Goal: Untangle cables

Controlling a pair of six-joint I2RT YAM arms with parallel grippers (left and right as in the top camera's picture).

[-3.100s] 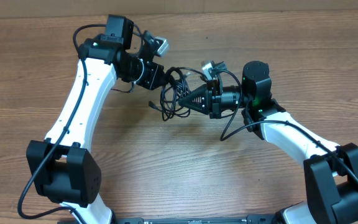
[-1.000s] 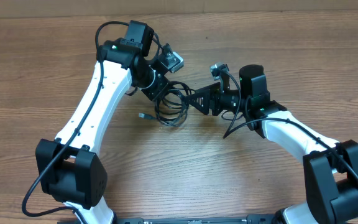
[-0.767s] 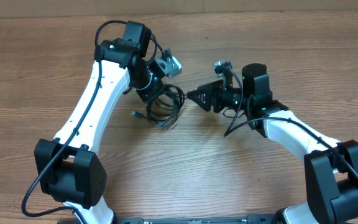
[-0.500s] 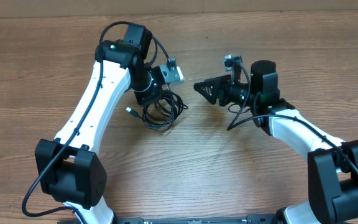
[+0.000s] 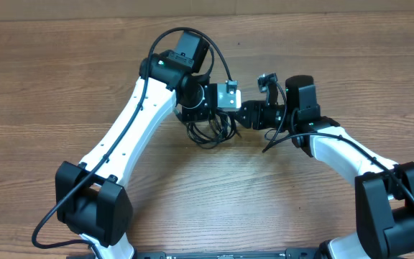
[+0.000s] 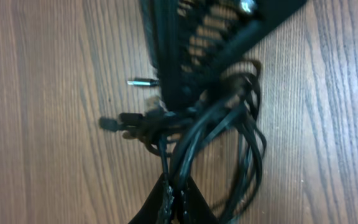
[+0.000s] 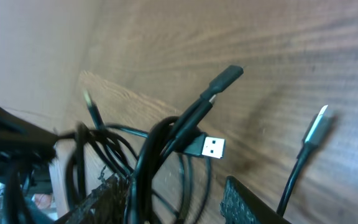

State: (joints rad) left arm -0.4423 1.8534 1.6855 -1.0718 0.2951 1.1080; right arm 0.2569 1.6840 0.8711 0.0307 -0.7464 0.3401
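- Currently the left gripper [image 6: 174, 204] is fully closed at the bottom centre of the left wrist view, pinching several strands of the cables [image 6: 222, 134].
- The cables form one tangled bundle of black loops in the upper centre of the overhead view, between the two grippers, with the wooden table [image 5: 49, 86] beneath.
- The right gripper [image 7: 169, 186] stands partly open. In the right wrist view, cable loops pass between its fingers [image 7: 247, 202]; whether the fingers touch the loops cannot be told.
- A USB-A plug [image 7: 211, 147] sits at frame centre in the right wrist view. A silver-tipped plug [image 7: 317, 124] lies apart at the right of the frame.
- A thin pin plug [image 6: 143, 81] protrudes to the left of the bundle in the left wrist view.
- Overhead, both gripper tips are near each other at the bundle.
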